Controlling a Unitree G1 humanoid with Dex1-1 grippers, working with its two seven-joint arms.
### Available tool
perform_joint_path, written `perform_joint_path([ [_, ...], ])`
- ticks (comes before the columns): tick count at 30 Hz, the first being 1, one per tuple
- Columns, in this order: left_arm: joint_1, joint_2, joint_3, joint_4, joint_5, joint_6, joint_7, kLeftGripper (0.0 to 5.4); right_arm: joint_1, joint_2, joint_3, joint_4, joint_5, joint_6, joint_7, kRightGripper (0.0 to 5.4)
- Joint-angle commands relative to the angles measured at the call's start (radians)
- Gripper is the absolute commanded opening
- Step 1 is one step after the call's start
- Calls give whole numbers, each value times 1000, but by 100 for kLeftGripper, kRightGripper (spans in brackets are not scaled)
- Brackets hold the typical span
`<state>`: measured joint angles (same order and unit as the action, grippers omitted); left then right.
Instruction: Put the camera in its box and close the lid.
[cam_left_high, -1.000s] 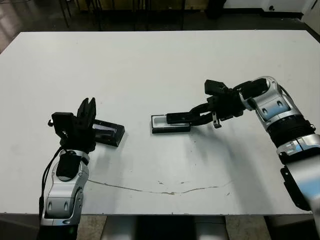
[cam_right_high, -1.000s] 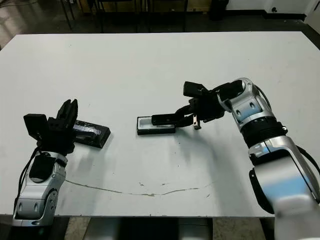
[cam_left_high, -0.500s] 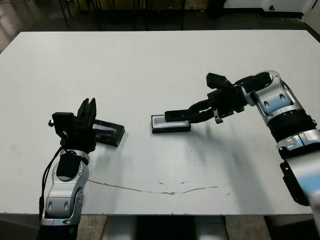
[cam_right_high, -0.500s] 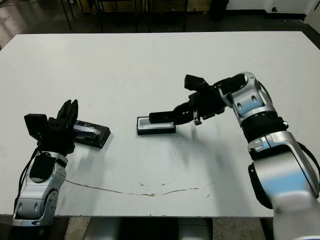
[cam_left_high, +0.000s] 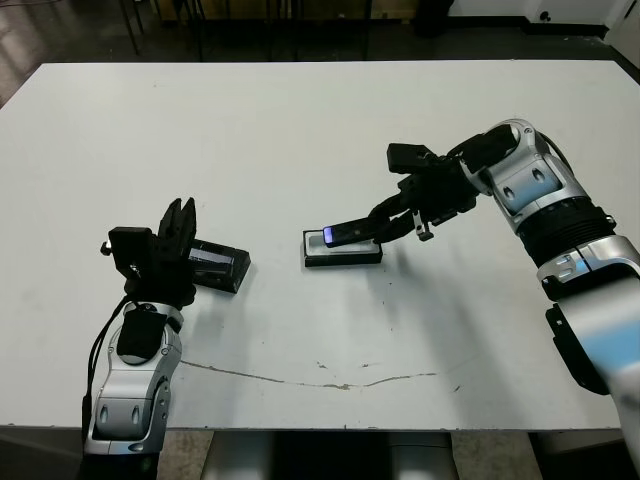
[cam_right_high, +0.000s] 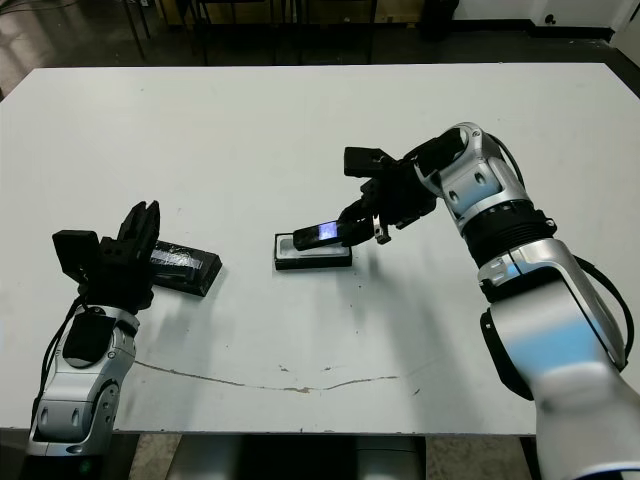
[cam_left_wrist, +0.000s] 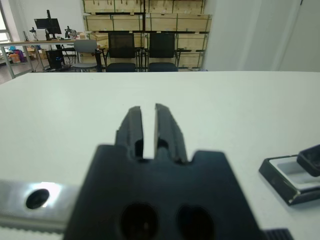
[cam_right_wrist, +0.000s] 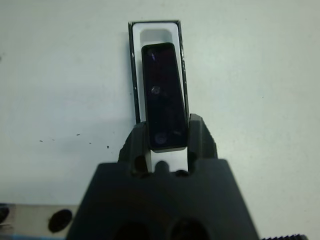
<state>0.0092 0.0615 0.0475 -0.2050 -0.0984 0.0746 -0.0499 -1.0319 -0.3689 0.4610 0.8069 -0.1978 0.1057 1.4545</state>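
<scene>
The right gripper is pinching the camera by one short end, its two black fingers pressing on the bar's long edges. The rest of the slim glossy bar is reaching out ahead of the jaws and hanging lengthwise over the box, whose white lining is showing around it. Holding it by the end is likely keeping the fingers clear of the tray walls while the bar is being lined up with the recess.

In the head views the camera is tilting, its far end low over the box and catching a bluish glint. Whether that end is already touching the lining is hard to tell.

The left gripper is waiting with its jaws nearly together, only a thin slit between them and nothing held. The lid is lying flat on the white table just beside and partly behind the left gripper, seemingly kept within reach for closing afterwards.

The gripper is covering the lid's near end, and its pale stripe is only faintly visible. The left wrist view is not showing the lid; only a corner of the box is appearing, cut off at the edge.
</scene>
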Motion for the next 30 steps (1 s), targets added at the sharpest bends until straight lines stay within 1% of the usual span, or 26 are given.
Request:
perform_joint_path([
  [1,21,-2,0,8,10,9,5,0,-12,14,14,19,-12,-30,8,38],
  [6,20,-8,-1,12,7,12,4,0,-13,23,22,31,-24,-47,17,38],
  [13,18,-12,1,13,12,16,4,0,-20,32,42,28,-51,-42,16,38],
  [17,18,-11,0,18,19,6,1,0,-31,42,54,26,-64,-16,20,38],
  [19,18,-12,0,18,18,9,0,0,-37,49,65,21,-74,-16,22,38],
  [24,21,-15,-4,15,21,8,1,0,-62,82,97,15,-99,-1,37,38],
  [30,25,-23,-3,6,20,18,9,0,-75,118,132,-39,-127,33,34,38],
])
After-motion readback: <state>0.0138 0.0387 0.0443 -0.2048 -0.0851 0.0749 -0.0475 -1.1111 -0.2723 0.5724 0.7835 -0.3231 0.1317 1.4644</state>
